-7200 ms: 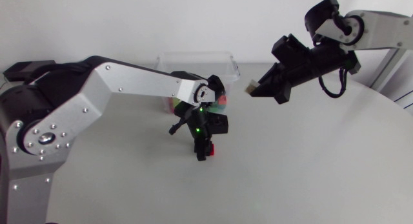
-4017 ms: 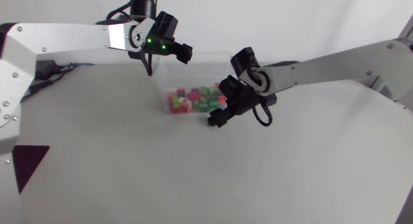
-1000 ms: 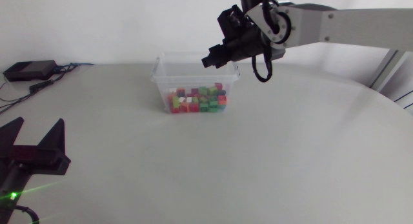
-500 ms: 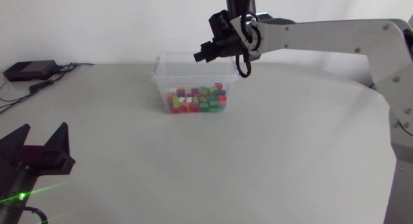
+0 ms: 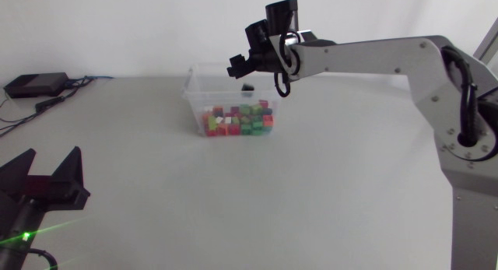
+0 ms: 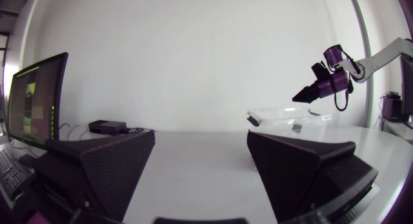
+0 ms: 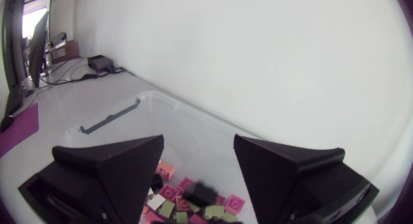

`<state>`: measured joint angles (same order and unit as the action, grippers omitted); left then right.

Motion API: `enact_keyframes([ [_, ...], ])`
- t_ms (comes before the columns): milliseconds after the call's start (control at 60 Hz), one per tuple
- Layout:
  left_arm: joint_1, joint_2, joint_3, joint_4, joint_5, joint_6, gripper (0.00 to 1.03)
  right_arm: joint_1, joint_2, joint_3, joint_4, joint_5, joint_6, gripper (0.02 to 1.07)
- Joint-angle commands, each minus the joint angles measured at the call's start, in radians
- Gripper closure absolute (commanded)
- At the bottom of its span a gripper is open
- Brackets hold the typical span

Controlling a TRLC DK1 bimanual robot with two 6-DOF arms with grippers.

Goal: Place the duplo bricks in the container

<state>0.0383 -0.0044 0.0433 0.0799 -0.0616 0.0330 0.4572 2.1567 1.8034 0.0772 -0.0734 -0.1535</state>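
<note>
The right claw (image 5: 233, 69) hangs above the container (image 5: 194, 77) at the far side of the table (image 5: 311, 192), fingers spread wide and gripping nothing. In the right wrist view a dark brick (image 7: 199, 193) shows below the gap between the fingers, touching neither. Whether it rests on the pile or is in the air cannot be told. The duplo bricks (image 5: 237, 120) lie heaped on the container floor, and none is seen loose on the table. The left claw (image 5: 47, 165) is raised well above the table at the near table edge, well apart, wide open and empty. Assessment: the step in hand is a release. To do it well, the fingers should stay spread and inside the rim line until the brick settles. The claw should then rise straight up before retracting, since a light, clear-walled container would likely slide if a finger caught its rim.
</note>
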Motion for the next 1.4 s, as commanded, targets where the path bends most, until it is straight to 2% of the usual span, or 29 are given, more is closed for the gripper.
enact_keyframes([
  [0, 0.002, -0.012, -0.034, 0.012, -0.006, -0.019, 0.04, -0.003, -0.075, -0.072, 0.053, 0.026, 0.000, 0.06],
  [217, -0.005, -0.012, -0.040, 0.001, -0.006, -0.012, 0.04, -0.063, -0.344, -0.243, 0.087, 0.104, -0.006, 0.06],
  [617, -0.048, -0.012, -0.046, -0.026, -0.004, -0.008, 0.04, -0.287, -0.739, -0.570, 0.099, 0.155, -0.049, 0.06],
  [700, -0.048, -0.012, -0.046, -0.034, -0.004, -0.007, 0.04, -0.311, -0.821, -0.664, 0.141, 0.176, -0.049, 0.06],
  [983, -0.048, -0.012, -0.043, -0.066, -0.006, -0.001, 0.04, -0.413, -1.086, -0.977, 0.196, 0.181, -0.089, 0.06],
  [1150, -0.067, -0.011, -0.045, -0.065, -0.006, -0.001, 0.04, -0.468, -1.201, -1.105, 0.203, 0.178, -0.112, 0.06],
  [1383, -0.054, -0.011, -0.042, -0.078, -0.006, 0.018, 0.04, -0.500, -1.364, -1.293, 0.234, 0.175, -0.129, 0.06],
])
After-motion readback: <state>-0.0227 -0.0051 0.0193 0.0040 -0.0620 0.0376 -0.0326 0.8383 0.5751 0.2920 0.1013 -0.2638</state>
